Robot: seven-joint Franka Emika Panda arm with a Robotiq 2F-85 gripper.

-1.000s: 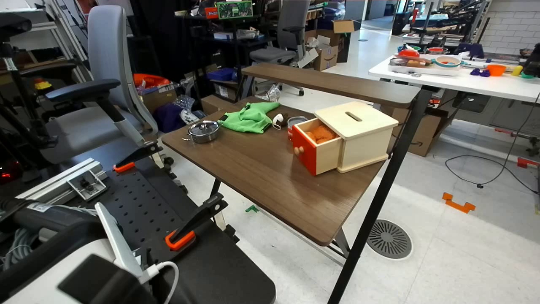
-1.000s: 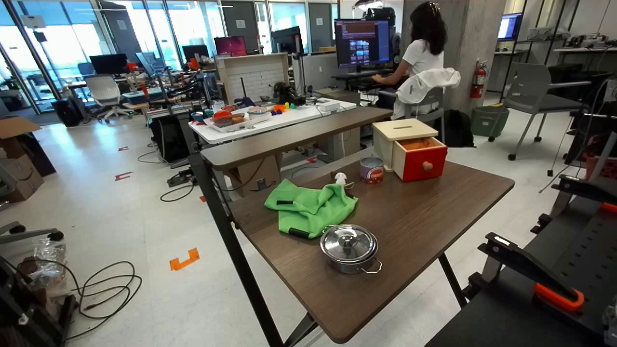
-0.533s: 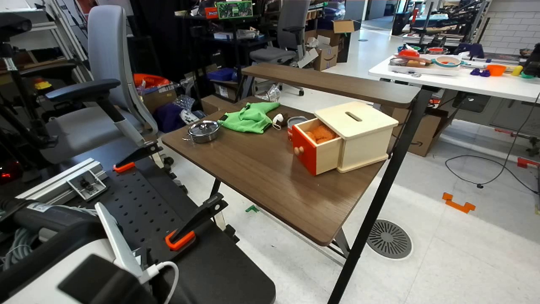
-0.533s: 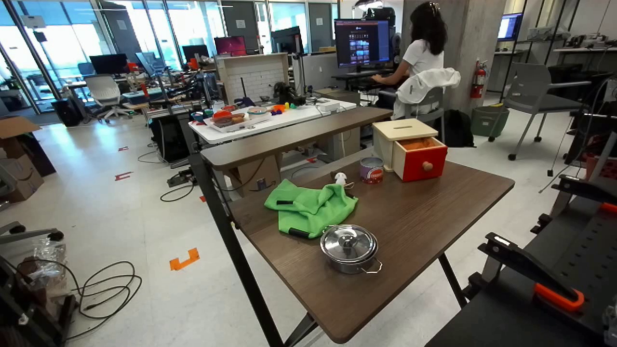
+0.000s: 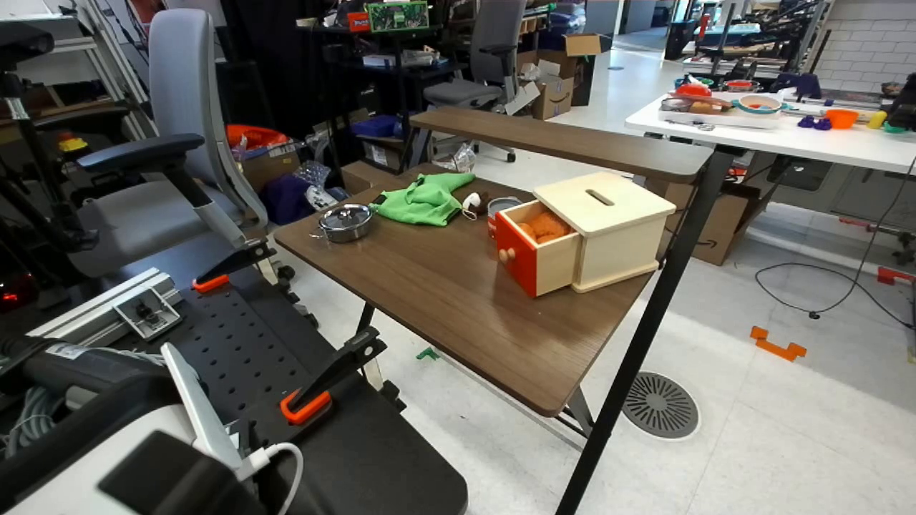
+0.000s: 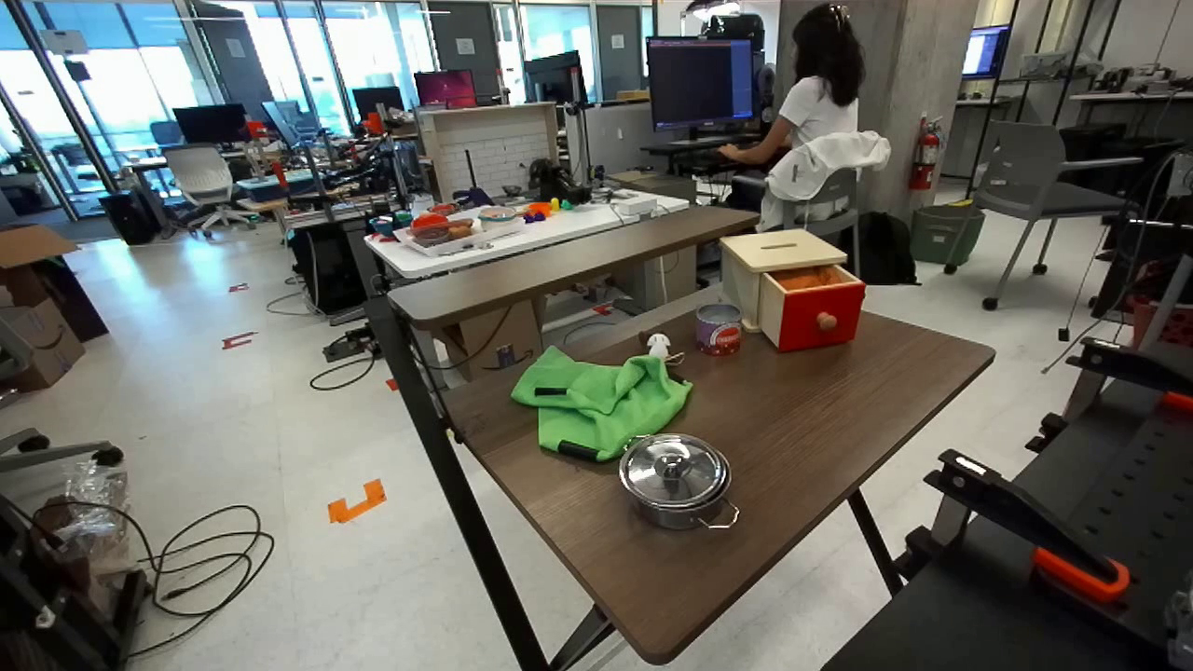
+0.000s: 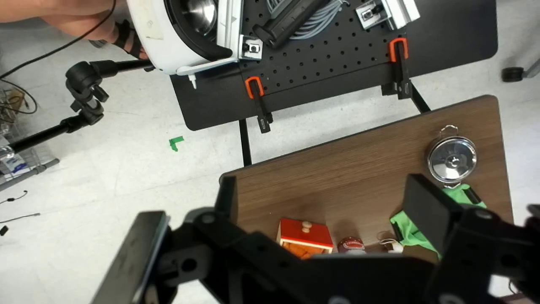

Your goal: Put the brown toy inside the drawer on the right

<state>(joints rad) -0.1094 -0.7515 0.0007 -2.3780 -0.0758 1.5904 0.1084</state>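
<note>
Gripper (image 7: 321, 181) in the wrist view, its two fingers (image 7: 426, 207) standing wide apart, seen against a brown wood-grain table (image 5: 444, 279); red-fronted drawer (image 5: 524, 265), pulled partway out of its light tan wooden box (image 5: 621, 250), with a round wooden knob (image 5: 506, 255) on its face and a fuzzy orange item (image 5: 548, 226) inside, as both exterior views show; small brown-and-white toy (image 5: 477, 202) on the table outside the drawer, just beside a crumpled green cloth (image 6: 596, 401) with black patches; tin can (image 6: 719, 331), upright, between the toy and the box; lidded metal pot (image 6: 675, 471), upright, just beside the cloth at the end of the table away from the box; narrow raised shelf (image 6: 559, 266) along one long edge of the table; black perforated bench (image 7: 455, 38), with two orange-ended clamps (image 7: 403, 86) on its edge, apart from the opposite long edge; white table (image 5: 794, 141) beyond the shelf, bearing a tray (image 5: 737, 120) and an orange bowl (image 5: 841, 119); in an exterior view, a seated person (image 6: 813, 110) facing a monitor (image 6: 701, 84).
</note>
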